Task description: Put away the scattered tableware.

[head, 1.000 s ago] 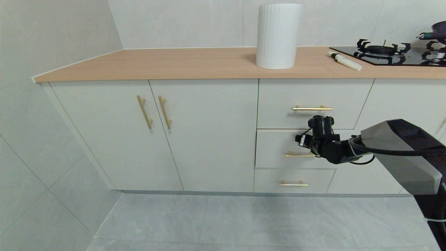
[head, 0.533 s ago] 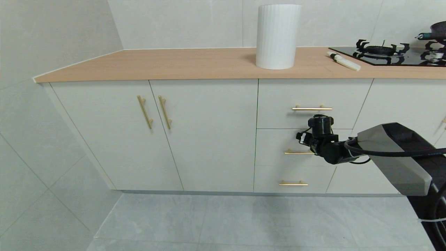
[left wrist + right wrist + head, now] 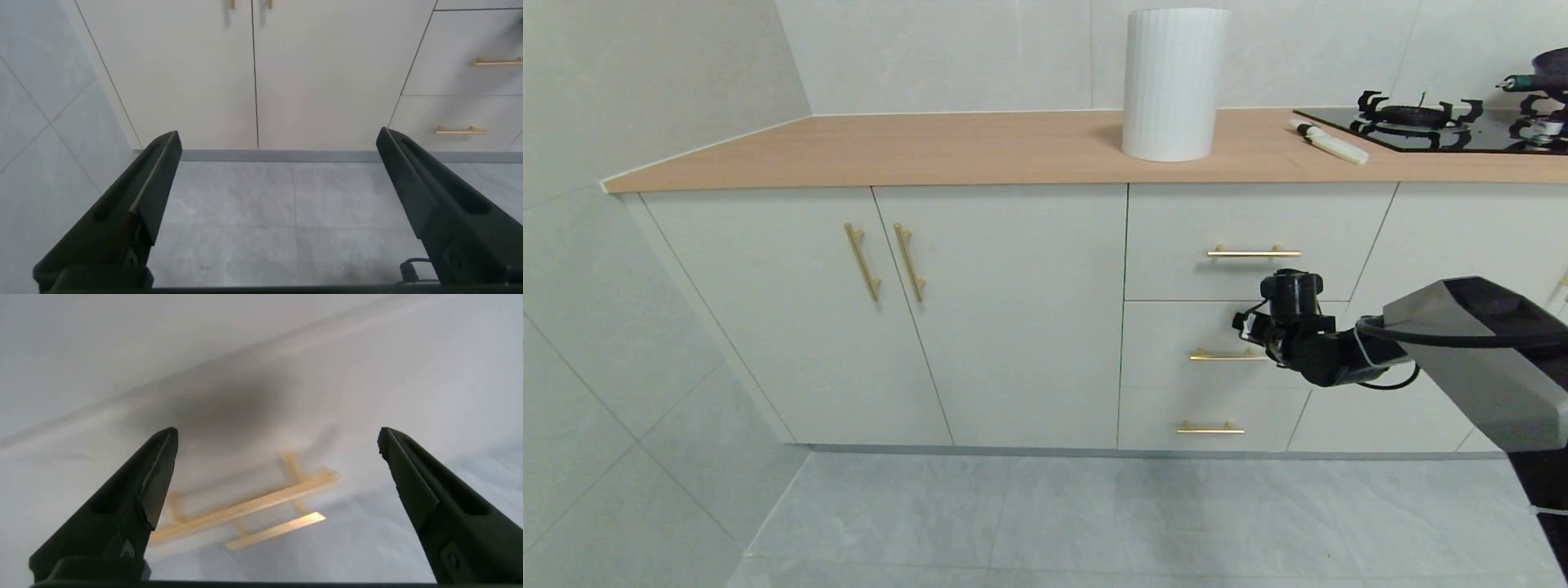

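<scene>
Three shut drawers (image 3: 1176,327), contents hidden; right end effector (image 3: 1248,325) spread by middle handle (image 3: 1223,355), left end effector (image 3: 278,143) spread.

Right end effector (image 3: 1246,327) near middle drawer handle (image 3: 1225,355), white cylinder (image 3: 1174,82) — on countertop (image 3: 931,151)

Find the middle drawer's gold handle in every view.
Head view: handle on the middle drawer front, just left of the right gripper.
Left wrist view: handle farther from the floor of the two drawer handles.
Right wrist view: handle close up between the right gripper's open jaws.
Shared landmark: that white drawer front behind it.
</scene>
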Robot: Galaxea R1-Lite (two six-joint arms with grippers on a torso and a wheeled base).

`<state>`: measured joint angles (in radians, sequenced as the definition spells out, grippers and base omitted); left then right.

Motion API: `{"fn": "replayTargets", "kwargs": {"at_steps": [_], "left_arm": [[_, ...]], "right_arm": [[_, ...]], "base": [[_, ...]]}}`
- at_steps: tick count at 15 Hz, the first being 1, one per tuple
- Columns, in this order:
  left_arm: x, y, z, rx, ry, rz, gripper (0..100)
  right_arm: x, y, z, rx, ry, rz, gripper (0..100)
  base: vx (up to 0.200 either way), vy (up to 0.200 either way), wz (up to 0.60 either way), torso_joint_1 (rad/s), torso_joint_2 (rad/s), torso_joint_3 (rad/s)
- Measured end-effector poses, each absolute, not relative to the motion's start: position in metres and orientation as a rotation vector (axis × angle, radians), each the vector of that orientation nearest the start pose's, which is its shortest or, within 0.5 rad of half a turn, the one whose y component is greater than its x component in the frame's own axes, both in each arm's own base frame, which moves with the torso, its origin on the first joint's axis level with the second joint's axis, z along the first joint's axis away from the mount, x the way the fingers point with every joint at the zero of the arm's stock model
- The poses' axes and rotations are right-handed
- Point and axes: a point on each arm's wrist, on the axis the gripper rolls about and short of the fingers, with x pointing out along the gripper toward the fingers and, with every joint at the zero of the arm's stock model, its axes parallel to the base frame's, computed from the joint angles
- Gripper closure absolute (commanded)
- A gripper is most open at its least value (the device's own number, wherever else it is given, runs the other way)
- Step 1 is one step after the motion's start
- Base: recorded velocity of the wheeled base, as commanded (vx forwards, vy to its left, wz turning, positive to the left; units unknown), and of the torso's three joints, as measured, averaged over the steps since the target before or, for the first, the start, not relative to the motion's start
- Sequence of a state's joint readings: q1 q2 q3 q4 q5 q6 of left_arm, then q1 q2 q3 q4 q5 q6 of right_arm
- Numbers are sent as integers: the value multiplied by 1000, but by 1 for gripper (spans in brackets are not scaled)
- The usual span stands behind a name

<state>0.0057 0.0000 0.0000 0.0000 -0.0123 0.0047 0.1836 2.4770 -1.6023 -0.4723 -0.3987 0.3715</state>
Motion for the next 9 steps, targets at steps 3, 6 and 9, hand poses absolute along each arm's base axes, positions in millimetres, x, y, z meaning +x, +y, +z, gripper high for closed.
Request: {"fn": "replayTargets", "kwargs": {"at_steps": [3,6,9], "left_arm": [[-23,0,75,5,0,-7,0],[-23,0,75,5,0,-6,0],[-23,0,75,5,0,-6,0]], "right_arm": [[456,78,78,242,358,-280,0],[401,68,114,242,277,-296,0],[341,54,158,198,158,-319,0]], "base": [[0,0,0,0,0,0],[0,0,0,0,0,0],[0,0,0,0,0,0]]}}
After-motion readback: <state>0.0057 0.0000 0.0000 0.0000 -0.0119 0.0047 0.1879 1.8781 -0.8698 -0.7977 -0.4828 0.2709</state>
